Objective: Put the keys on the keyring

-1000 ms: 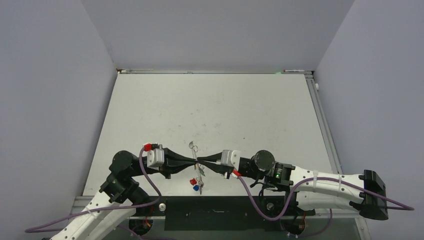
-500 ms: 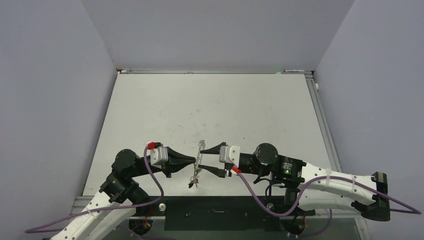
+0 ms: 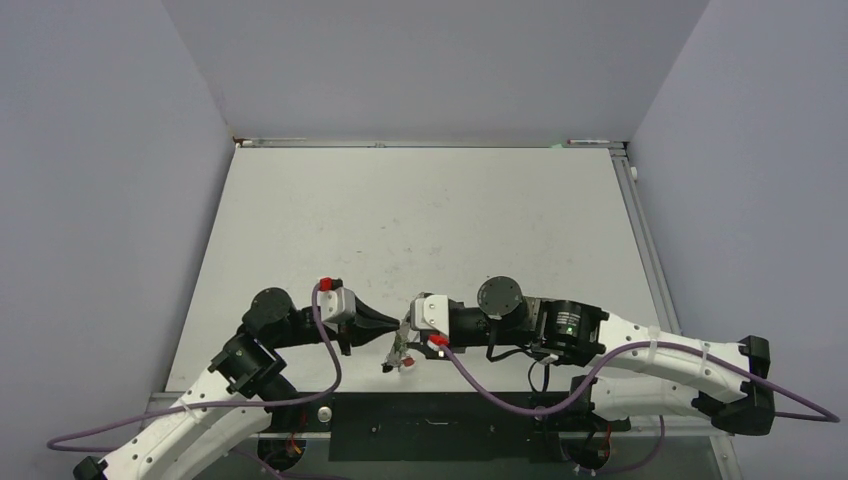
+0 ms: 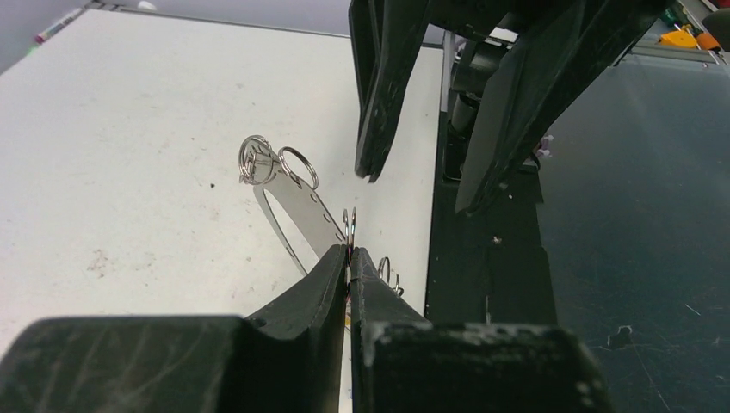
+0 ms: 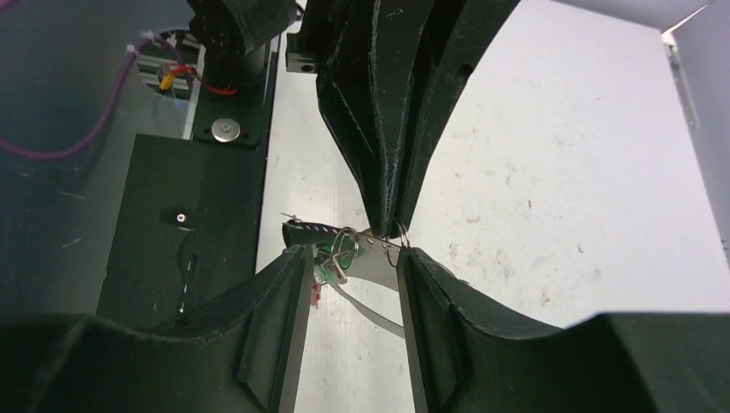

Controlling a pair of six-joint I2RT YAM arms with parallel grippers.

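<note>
Clearly, the left gripper (image 4: 349, 256) has its fingers pressed together on the keyring (image 4: 312, 213), pinching the thin silver band near its middle. The rest of the loop juts away from the tips, tilted and clear of the table (image 3: 420, 220). Small wire rings (image 4: 256, 161) sit at the loop's far end in the left wrist view.

The right gripper (image 5: 351, 254) faces it with its fingers spread. Both stand on the same side of the band, close to where the left tips pinch; whether either finger touches the metal cannot be told. The keys (image 5: 330, 261) hang in a bunch from the band in front of those spread fingers, with a green tag among them and a red tag (image 5: 315, 297) lower down.

The two grippers meet tip to tip well above the table's near edge, just beside the black base plate (image 3: 430, 425) between the arms. Behind them the white surface runs open to the back wall (image 3: 430, 70) and well out to both sides. The grey side walls stand far from the grippers.
</note>
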